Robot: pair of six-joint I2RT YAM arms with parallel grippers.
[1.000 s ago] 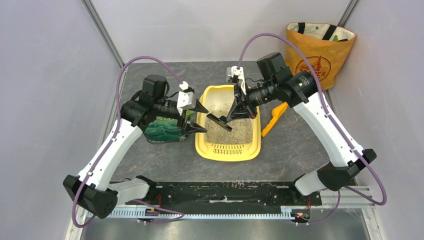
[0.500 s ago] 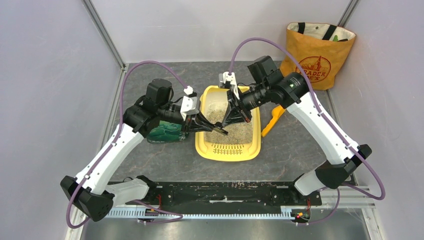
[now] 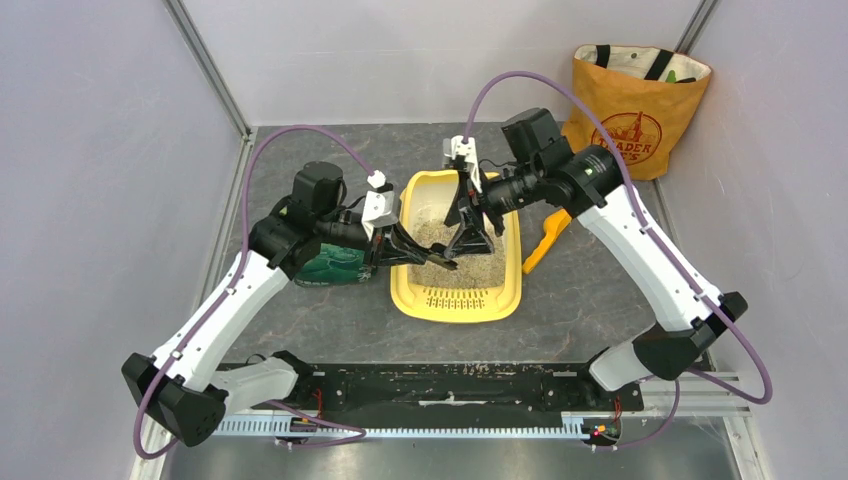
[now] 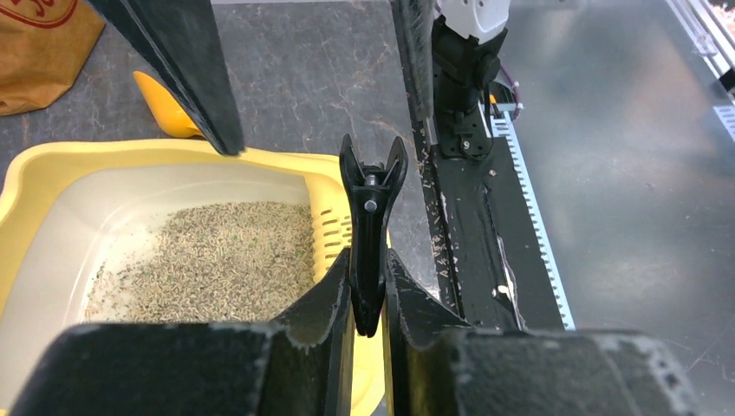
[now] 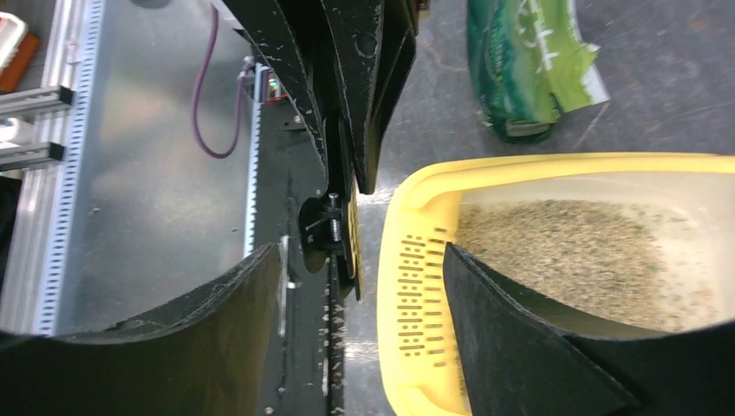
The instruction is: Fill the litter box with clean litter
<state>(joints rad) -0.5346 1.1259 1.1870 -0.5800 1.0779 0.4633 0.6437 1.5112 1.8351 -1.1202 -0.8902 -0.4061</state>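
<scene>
The yellow litter box (image 3: 455, 303) lies mid-table, with grey-beige clean litter (image 3: 488, 266) spread over its pale floor (image 4: 208, 260) (image 5: 581, 251). Over the box's left side my left gripper (image 3: 418, 254) (image 4: 368, 270) is shut on a black spring clip (image 4: 371, 217) (image 3: 441, 263). My right gripper (image 3: 468, 236) (image 5: 362, 251) hangs open above the box. Its fingers (image 4: 195, 78) stand on either side of the clip's far end (image 5: 332, 232), apart from it. The green litter bag (image 3: 333, 264) (image 5: 524, 65) lies left of the box, under my left arm.
An orange-yellow scoop (image 3: 547, 238) (image 4: 165, 106) lies right of the box. An orange tote bag (image 3: 635, 100) stands in the back right corner. The black base rail (image 3: 450, 385) runs along the near edge. Grey walls close in both sides.
One second ago my right gripper held the clip and my left was open beside the bag. My left moved in and shut on the clip. My right has now opened and let it go.
</scene>
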